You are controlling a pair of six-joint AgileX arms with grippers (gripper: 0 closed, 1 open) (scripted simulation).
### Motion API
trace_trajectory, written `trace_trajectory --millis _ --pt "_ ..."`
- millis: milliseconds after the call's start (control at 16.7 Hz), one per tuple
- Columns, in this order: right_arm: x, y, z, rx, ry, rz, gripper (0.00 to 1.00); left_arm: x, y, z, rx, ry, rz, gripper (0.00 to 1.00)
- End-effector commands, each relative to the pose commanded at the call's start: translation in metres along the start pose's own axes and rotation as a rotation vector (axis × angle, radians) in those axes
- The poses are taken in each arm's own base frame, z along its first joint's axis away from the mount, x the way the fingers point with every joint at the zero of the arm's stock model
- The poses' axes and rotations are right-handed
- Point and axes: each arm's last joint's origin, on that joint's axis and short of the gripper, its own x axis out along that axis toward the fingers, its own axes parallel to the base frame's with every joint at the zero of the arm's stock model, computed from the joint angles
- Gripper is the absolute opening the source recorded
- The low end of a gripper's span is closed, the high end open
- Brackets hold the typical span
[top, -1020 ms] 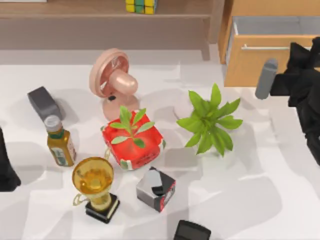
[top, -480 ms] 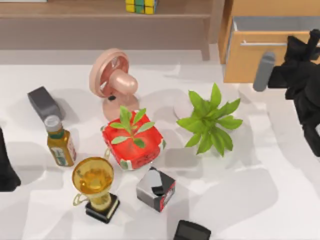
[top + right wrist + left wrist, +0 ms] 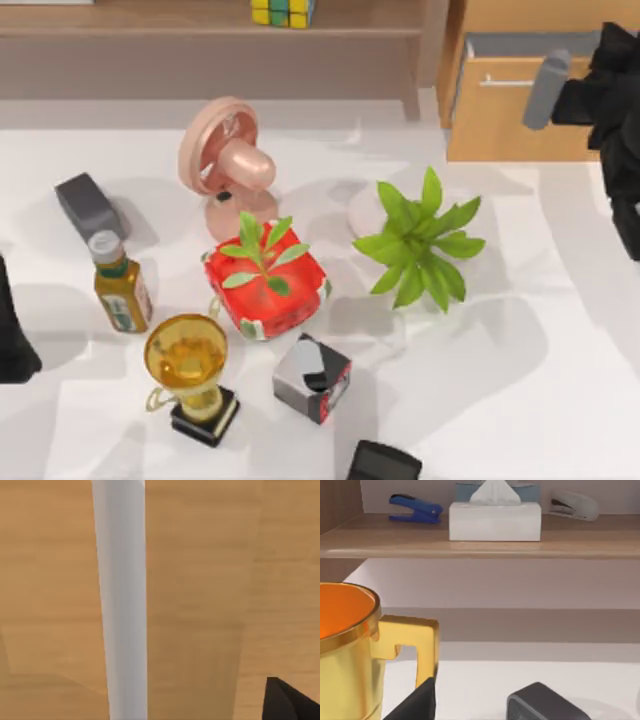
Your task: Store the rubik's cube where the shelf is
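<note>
At the table's (image 3: 560, 400) left edge my left arm sits parked. Along the back runs the shelf (image 3: 150, 22), with the rubik's cube (image 3: 282, 11) resting on its board. Further right, the right gripper (image 3: 585, 95) is at the drawer cabinet's (image 3: 500, 125) silver handle (image 3: 122, 600).

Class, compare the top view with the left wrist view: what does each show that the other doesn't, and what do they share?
Top view: the cube on the shelf, a fan, red pot, plant, bottle, and the right end effector at the drawer handle; the left arm sits parked at the left edge. Left wrist view: a blue stapler, tissue box and grey stapler on a wooden board. Shared: the trophy and white table.
</note>
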Motion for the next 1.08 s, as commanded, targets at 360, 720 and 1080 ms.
trace_trajectory --millis 360,720,1080 --pt "0.015 0.017 0.010 -0.004 -0.050 0.065 0.00 0.000 0.000 0.000 0.000 0.000 0.000 1.00" --pt "0.018 0.018 0.019 0.004 -0.091 0.065 0.00 0.000 0.000 0.000 0.000 0.000 0.000 1.00" --pt "0.018 0.018 0.019 0.004 -0.091 0.065 0.38 0.000 0.000 0.000 0.000 0.000 0.000 1.00"
